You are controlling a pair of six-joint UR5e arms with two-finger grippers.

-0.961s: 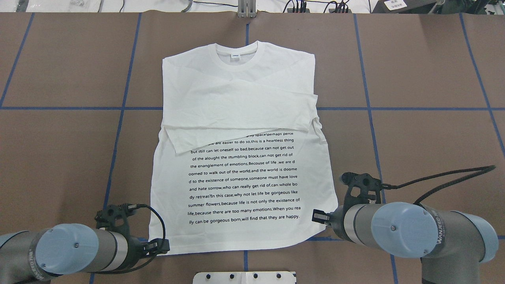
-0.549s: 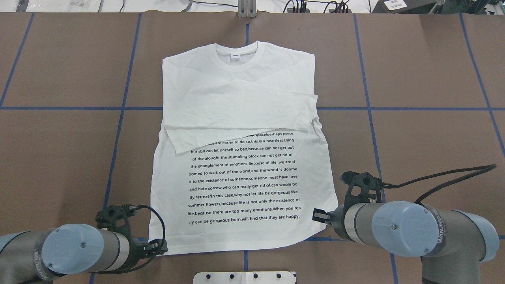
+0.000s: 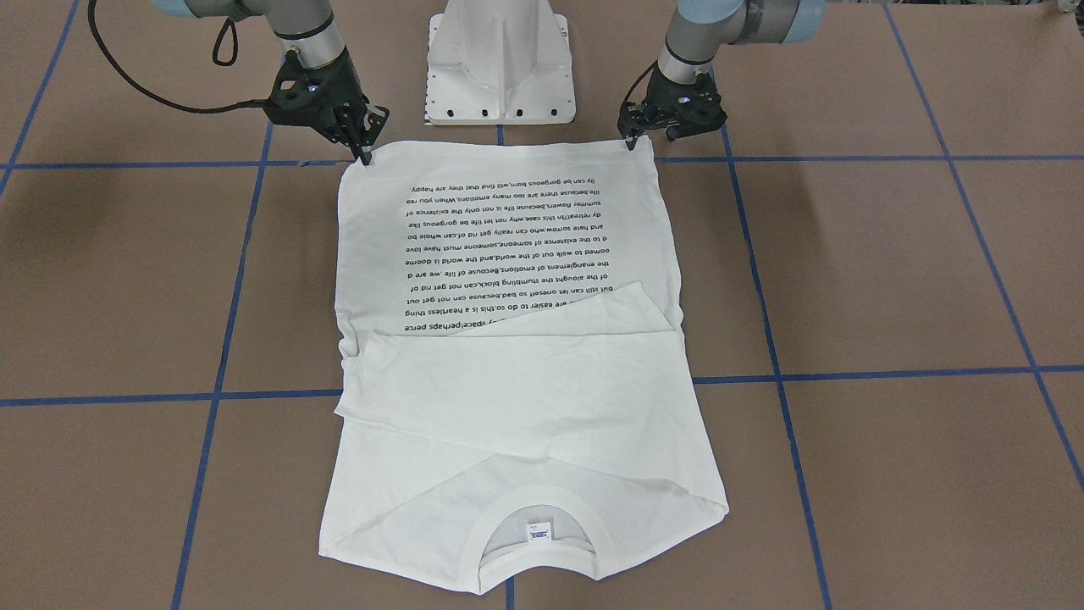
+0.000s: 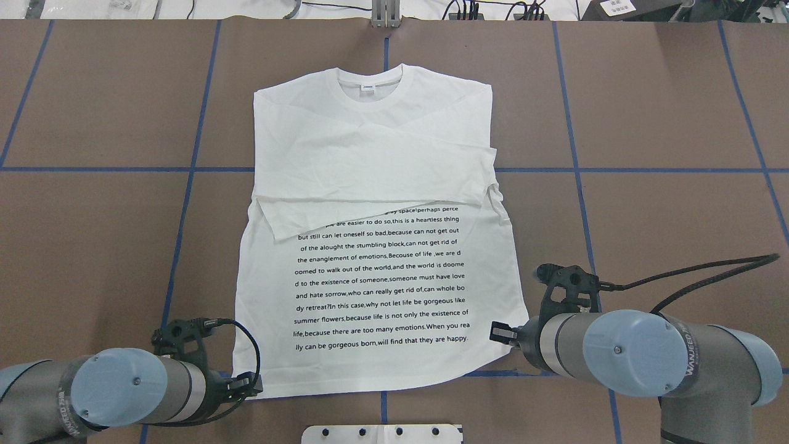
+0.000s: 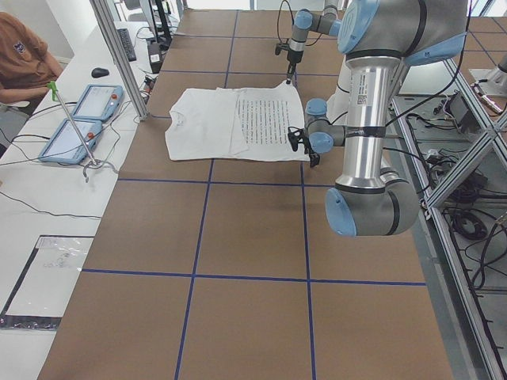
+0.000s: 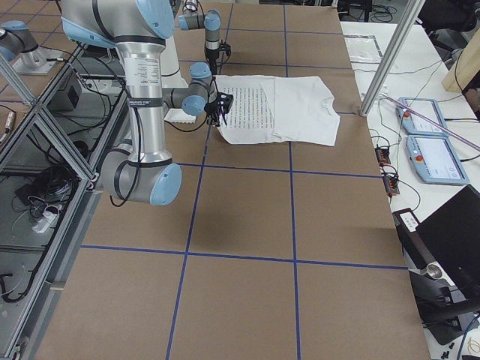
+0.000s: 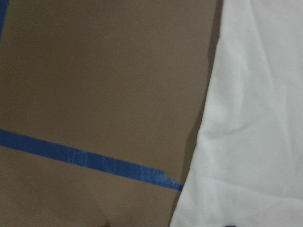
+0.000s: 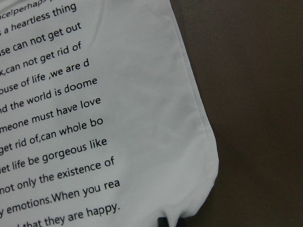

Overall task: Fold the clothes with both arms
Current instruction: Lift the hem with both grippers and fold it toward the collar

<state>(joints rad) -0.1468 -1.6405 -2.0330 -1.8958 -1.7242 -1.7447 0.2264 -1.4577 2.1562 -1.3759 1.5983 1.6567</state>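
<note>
The T-shirt (image 4: 376, 296) lies flat and face up on the brown table (image 4: 647, 111), near the middle of it. In the overhead view its length runs from 12 o'clock, away from the robot, to 6 o'clock, at the robot's side. It is placed so, I think, because both lower corners are then in easy reach of the two arms at once. The left arm (image 4: 117, 388) comes in at 7 o'clock and the right arm (image 4: 629, 351) at 5 o'clock. With one arm for each corner, the cloth can be carried evenly and will not twist.

The two sleeves (image 4: 370, 179) are already laid across the chest, one over the other, which makes the body a plain rectangle. Judged from this, the step in hand is to fold the lower half up toward 12 o'clock. The printed text (image 4: 382, 277) is open to view below the sleeves. The hem (image 4: 370, 383) rests on the table, except at the 5 o'clock corner, which is lifted a little.

The right tool (image 3: 365, 154) stands at the hem corner at 5 o'clock. In its wrist view small creases gather around a dark fingertip, so its fingers seem drawn together on the T-shirt. The left tool (image 3: 631, 141) touches the corner at 7 o'clock, but its fingers are still apart. The collar (image 4: 370, 102) is at 12 o'clock, with the small tag (image 4: 368, 88) inside it.
</note>
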